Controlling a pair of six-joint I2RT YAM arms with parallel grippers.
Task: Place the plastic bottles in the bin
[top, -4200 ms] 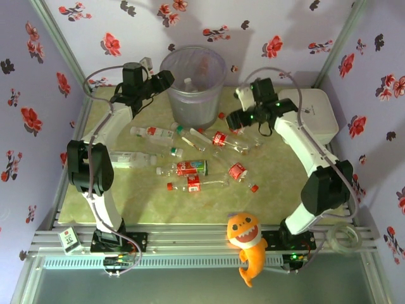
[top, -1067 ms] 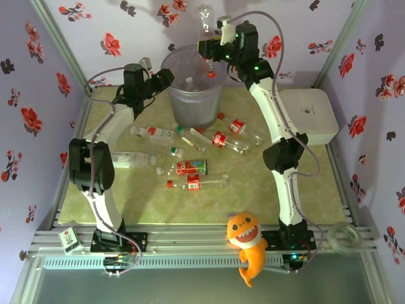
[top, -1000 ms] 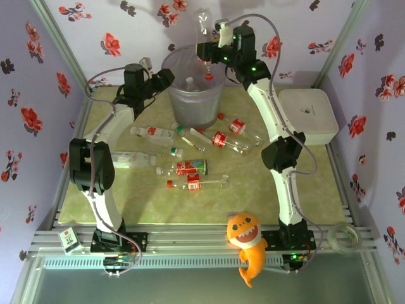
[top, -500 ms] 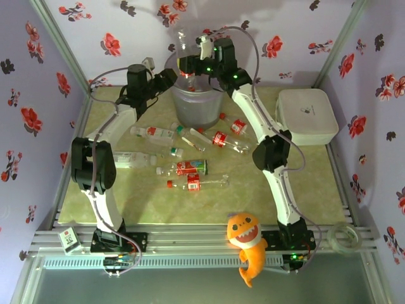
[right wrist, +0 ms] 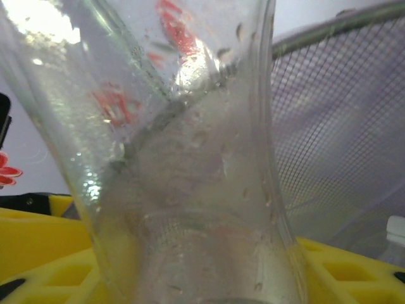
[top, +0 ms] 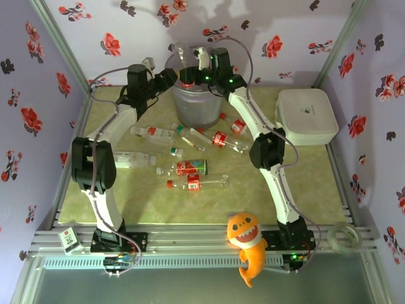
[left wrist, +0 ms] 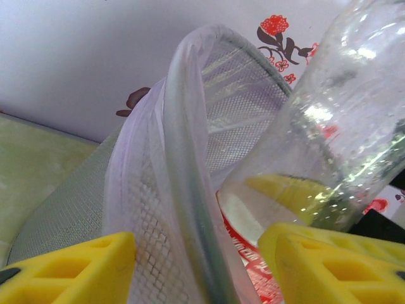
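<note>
One clear bottle (top: 183,54) is standing on end over the mouth of the bin (top: 193,113), and the right gripper (top: 189,76) is clamping it between its yellow fingers (right wrist: 38,253). From above, the arm is hiding most of what is lying inside the bin; the right wrist view is catching something small and white low within the mesh wall. The left gripper (top: 167,78) is straddling the bin's left rim, jaws apart, with the rim running between them. Several plastic bottles (top: 190,168) are lying scattered on the green mat (top: 126,202) just in front of the bin, apart from both grippers. A white lidded box (top: 307,117) is sitting to the right, and an orange plush toy (top: 247,244) is perching at the near edge.
</note>
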